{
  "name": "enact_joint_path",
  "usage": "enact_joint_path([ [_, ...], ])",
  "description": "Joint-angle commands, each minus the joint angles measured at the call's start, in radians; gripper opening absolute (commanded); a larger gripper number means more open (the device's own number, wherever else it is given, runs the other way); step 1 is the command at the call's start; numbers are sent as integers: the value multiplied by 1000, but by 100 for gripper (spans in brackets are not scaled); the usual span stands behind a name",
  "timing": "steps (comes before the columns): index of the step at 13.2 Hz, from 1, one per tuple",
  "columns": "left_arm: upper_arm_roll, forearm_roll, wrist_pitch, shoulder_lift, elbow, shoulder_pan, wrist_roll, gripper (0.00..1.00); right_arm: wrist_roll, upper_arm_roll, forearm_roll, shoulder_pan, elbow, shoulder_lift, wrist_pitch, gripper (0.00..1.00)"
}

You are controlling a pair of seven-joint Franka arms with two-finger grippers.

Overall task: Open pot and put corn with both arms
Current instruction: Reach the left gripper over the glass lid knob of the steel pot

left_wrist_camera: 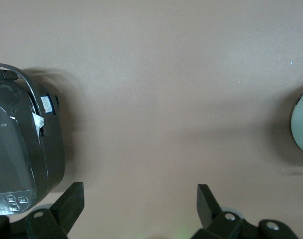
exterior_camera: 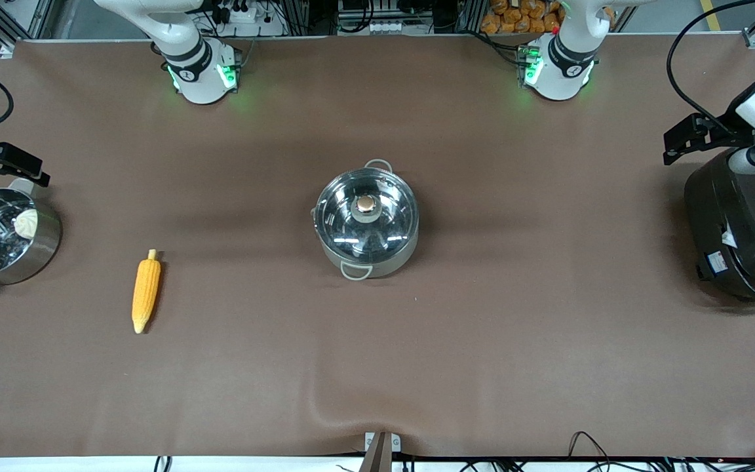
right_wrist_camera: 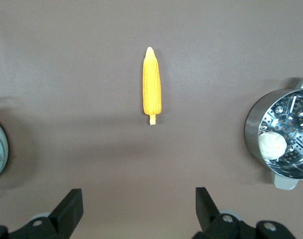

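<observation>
Left gripper (left_wrist_camera: 139, 209) hung fingers spread, empty, over bare desk (exterior_camera: 515, 295) beside the black rice cooker (exterior_camera: 741, 233) at the left arm's end. Right gripper (right_wrist_camera: 139, 211) likewise wide open, holding nothing, over the desk near the steel pot with perforated insert (exterior_camera: 4, 236) at the right arm's end. Pot (exterior_camera: 366, 223) stood mid-desk, glass lid (exterior_camera: 364, 216) on, brass knob (exterior_camera: 367, 204) up. Corn (exterior_camera: 145, 291) lay flat on the desk between the two pots, nearer the front camera, pale stub end pointing toward the robots' bases.
</observation>
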Motion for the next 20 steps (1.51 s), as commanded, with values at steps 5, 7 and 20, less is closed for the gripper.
enact_joint_path([
  [5,1,-15,-20,-7,14,1,-23,100,-17,14,30,-18,-9,-11,-2,100],
  [7,1,-22,-20,8,17,-9,-23,100,-17,14,30,-18,-9,-11,-2,100],
  [20,-31,-51,144,306,185,-426,-805,100,-17,14,30,-14,-16,-4,6,100],
])
